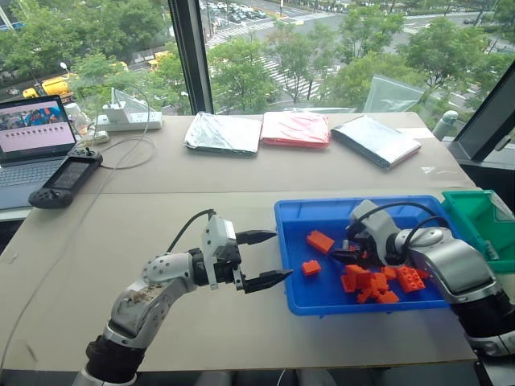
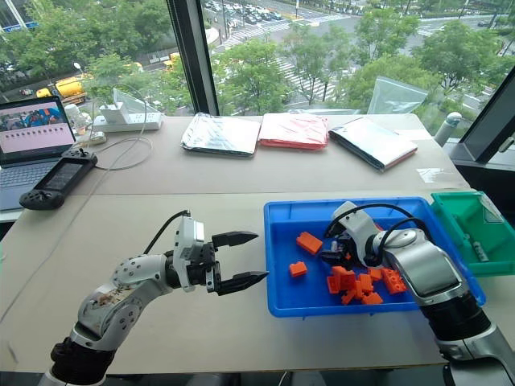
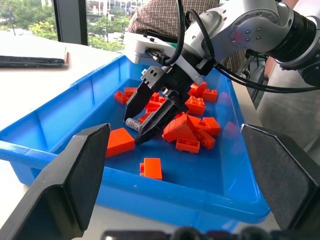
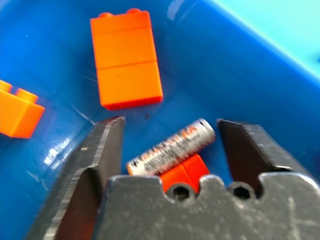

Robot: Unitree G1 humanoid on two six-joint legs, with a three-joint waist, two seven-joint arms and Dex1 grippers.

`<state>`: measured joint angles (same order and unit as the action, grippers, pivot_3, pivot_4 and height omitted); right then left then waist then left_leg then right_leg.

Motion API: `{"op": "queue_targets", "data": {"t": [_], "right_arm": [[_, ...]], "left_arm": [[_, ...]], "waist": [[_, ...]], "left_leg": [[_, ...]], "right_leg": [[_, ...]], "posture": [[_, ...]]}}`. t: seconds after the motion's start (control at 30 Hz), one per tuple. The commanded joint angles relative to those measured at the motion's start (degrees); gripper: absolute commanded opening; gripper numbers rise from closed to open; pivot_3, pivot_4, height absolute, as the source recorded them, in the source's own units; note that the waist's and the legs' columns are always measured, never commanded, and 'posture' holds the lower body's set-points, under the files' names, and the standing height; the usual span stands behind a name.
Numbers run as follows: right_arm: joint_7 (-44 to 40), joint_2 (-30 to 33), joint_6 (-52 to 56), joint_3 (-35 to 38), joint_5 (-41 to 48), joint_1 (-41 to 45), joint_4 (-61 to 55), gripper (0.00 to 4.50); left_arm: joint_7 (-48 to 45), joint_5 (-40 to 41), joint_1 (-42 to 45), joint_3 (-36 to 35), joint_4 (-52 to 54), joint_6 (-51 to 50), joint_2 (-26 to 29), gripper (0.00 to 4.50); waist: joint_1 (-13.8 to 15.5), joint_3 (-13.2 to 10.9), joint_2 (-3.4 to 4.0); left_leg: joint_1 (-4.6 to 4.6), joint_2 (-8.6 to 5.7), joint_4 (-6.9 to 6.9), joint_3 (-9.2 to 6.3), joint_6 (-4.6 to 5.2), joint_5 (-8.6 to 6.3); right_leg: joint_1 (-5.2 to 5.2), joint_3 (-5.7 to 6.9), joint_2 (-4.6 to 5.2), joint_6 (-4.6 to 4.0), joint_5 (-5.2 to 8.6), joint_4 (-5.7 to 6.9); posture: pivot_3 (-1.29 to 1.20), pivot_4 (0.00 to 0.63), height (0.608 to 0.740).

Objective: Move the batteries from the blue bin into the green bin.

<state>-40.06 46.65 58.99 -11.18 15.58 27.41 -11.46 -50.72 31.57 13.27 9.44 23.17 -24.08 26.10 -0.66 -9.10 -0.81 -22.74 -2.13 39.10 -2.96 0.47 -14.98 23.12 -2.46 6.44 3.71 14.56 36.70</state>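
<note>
The blue bin (image 1: 294, 301) stands on the table to the right of centre and holds several orange bricks (image 1: 374, 285). A silver battery (image 4: 172, 149) lies on one brick inside it. My right gripper (image 4: 170, 122) reaches down into the bin, and its fingers (image 3: 150, 125) are still open, closing in towards the two ends of the battery. Just left of the bin my left gripper (image 1: 261, 259) hovers open and level, with nothing in it. At the table's right edge, beyond my right arm, sits the green bin (image 1: 483, 217).
Three flat bags, silver (image 1: 223, 131), red (image 1: 295, 129) and silver (image 1: 376, 139), lie along the table's far side. At far left are a laptop (image 1: 32, 137), a handheld controller (image 1: 64, 181) and a power strip (image 1: 129, 121) with cables. A person's checked sleeve (image 3: 150, 15) shows behind the bin.
</note>
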Motion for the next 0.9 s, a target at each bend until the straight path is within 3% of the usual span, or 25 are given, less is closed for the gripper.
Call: {"op": "queue_targets", "data": {"t": [0.03,0.13,0.2,0.33,0.6,0.77,0.9], "right_arm": [[-0.37,0.2,0.36,-1.12,-1.07,-0.48,0.94,1.74],[-0.67,0.16,0.45,-1.11,-1.36,-0.52,0.88,0.67],[-0.82,0.15,0.51,-1.09,-1.61,-0.55,0.88,0.22],[-0.42,-0.23,0.35,-0.38,-1.88,-0.15,1.0,0.23],[1.8,0.17,2.4,7.68,-0.48,3.05,0.2,0.23],[4.3,2.43,5.07,16.43,-0.22,5.09,0.02,0.23],[12.68,1.64,4.8,25.58,-3.16,8.94,2.76,0.23]], "left_arm": [[-0.02,0.01,-0.01,-0.38,2.34,1.09,-0.01,4.5],[-0.03,-0.06,0.01,-0.31,2.15,1.23,-0.09,4.5],[-0.13,-0.11,0.02,-0.28,1.92,1.4,-0.16,4.5],[-0.29,-0.17,0.09,-0.3,1.57,1.65,-0.22,4.5],[-0.66,0.05,0.34,-0.4,1.32,1.51,-0.14,4.5],[-0.71,0.18,0.18,-0.48,1.43,1.34,-0.04,4.5],[-0.79,0.35,0.09,-0.65,1.36,1.3,0.03,4.5]], "waist": [[0.03,0.01,-0.02],[0.01,0.02,-0.04],[0.01,0.02,-0.04],[0.02,0.03,-0.04],[0.04,0.02,-0.04],[0.04,0.02,-0.04],[-0.01,0.02,-0.04]], "left_leg": [[0.0,0.0,0.0,0.0,0.0,0.0],[0.0,0.0,0.0,0.0,0.0,0.0],[0.0,0.0,0.0,0.0,0.0,0.0],[0.0,0.0,0.0,0.0,0.0,0.0],[-0.05,-0.01,0.0,0.0,0.0,0.0],[-0.08,-0.01,-0.01,0.0,0.0,0.0],[-0.08,-0.01,-0.02,0.02,0.0,0.0]], "right_leg": [[0.0,0.0,0.0,0.0,0.0,0.0],[0.0,0.0,0.0,0.0,0.0,0.0],[0.0,0.0,0.0,0.0,0.0,0.0],[-0.01,0.0,0.0,0.0,0.0,0.0],[0.06,-0.01,0.01,0.0,0.0,0.02],[0.1,-0.01,0.01,0.0,0.0,0.02],[0.09,-0.02,0.01,0.0,0.0,0.02]], "posture": [[0.0,0.15,0.74],[0.0,0.15,0.74],[0.0,0.15,0.74],[0.0,0.15,0.74],[0.0,0.15,0.74],[0.0,0.15,0.74],[0.0,0.15,0.74]]}}
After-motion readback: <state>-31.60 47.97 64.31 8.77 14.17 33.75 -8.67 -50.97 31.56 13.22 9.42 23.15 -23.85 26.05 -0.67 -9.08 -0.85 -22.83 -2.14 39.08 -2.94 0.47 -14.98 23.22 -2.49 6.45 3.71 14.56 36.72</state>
